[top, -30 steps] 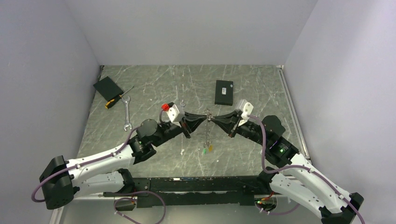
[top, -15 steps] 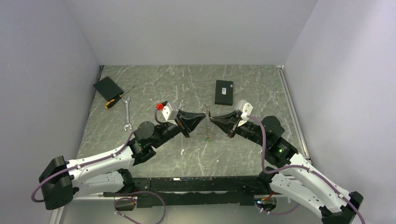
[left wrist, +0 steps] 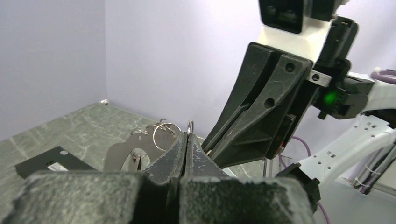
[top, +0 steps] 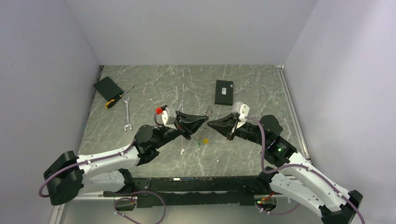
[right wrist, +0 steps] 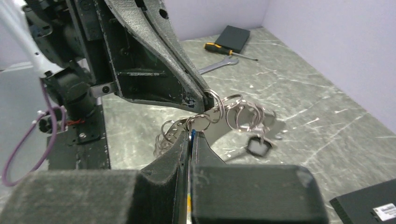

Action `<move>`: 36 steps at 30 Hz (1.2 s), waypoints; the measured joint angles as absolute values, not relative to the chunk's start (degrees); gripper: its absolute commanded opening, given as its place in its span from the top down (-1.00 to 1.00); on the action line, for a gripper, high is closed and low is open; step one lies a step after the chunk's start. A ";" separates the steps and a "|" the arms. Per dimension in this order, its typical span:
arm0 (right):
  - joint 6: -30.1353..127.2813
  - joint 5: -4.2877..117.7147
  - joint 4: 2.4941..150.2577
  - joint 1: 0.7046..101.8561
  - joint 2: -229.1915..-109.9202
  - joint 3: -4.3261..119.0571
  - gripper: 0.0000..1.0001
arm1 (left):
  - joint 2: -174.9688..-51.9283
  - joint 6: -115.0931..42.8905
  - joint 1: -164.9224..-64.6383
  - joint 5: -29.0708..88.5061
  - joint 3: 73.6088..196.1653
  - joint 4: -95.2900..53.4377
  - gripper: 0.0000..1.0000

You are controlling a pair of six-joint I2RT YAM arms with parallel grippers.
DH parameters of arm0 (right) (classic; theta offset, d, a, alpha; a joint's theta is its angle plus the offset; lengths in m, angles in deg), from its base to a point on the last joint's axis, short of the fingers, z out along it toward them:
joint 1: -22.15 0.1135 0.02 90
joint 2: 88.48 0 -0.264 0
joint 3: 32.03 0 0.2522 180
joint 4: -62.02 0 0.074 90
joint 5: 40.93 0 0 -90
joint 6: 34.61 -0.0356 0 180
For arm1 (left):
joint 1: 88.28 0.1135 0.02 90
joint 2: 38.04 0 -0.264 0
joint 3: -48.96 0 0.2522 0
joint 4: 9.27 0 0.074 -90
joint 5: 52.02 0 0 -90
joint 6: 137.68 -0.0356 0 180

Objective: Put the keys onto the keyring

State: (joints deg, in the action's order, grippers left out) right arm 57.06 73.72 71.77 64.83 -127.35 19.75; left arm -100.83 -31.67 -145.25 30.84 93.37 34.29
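Note:
My two grippers meet tip to tip above the table's middle. The left gripper (top: 204, 121) is shut on a thin silver ring (left wrist: 190, 126) of the keyring (left wrist: 158, 136), whose cluster of rings hangs to the left of its tips. The right gripper (top: 209, 123) is shut on a blue-headed key (right wrist: 192, 135); only a blue sliver shows between its pads. The keyring's rings (right wrist: 235, 113) and a black-headed key (right wrist: 258, 146) dangle just past the right fingertips. Small green and yellow keys (top: 202, 140) hang or lie below both grippers; I cannot tell which.
A black box (top: 224, 92) lies behind the grippers. A black pad (top: 108, 87), a screwdriver (top: 116, 99) and a silver wrench (top: 127, 113) lie at the back left. Walls close in on the left, back and right.
The left gripper rose slightly and the right came slightly down and forward, staying tip to tip. The left arm shifted a little. The chain of keys now hangs shorter under them.

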 measured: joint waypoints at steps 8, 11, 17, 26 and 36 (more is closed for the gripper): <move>56.69 76.86 73.10 64.85 -126.17 19.84 1.00 | -101.55 -31.69 -145.25 27.21 93.13 38.18 1.00; 57.26 76.71 74.35 64.85 -125.95 20.49 1.00 | -101.68 -31.71 -145.25 26.78 93.13 38.90 1.00; 60.56 75.14 81.12 64.89 -125.95 24.36 1.00 | -101.66 -31.95 -145.25 26.84 92.94 39.60 0.10; 61.80 75.05 90.41 64.96 -126.39 28.10 1.00 | -99.49 -31.93 -145.21 29.27 92.28 39.97 -0.22; 64.53 75.01 96.21 64.96 -130.25 34.55 1.00 | -94.77 -36.11 -145.19 32.02 92.28 31.12 -0.22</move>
State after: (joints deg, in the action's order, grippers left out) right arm 64.53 75.01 96.21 64.96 -130.25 34.55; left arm -94.77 -36.11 -145.19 32.02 92.28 31.12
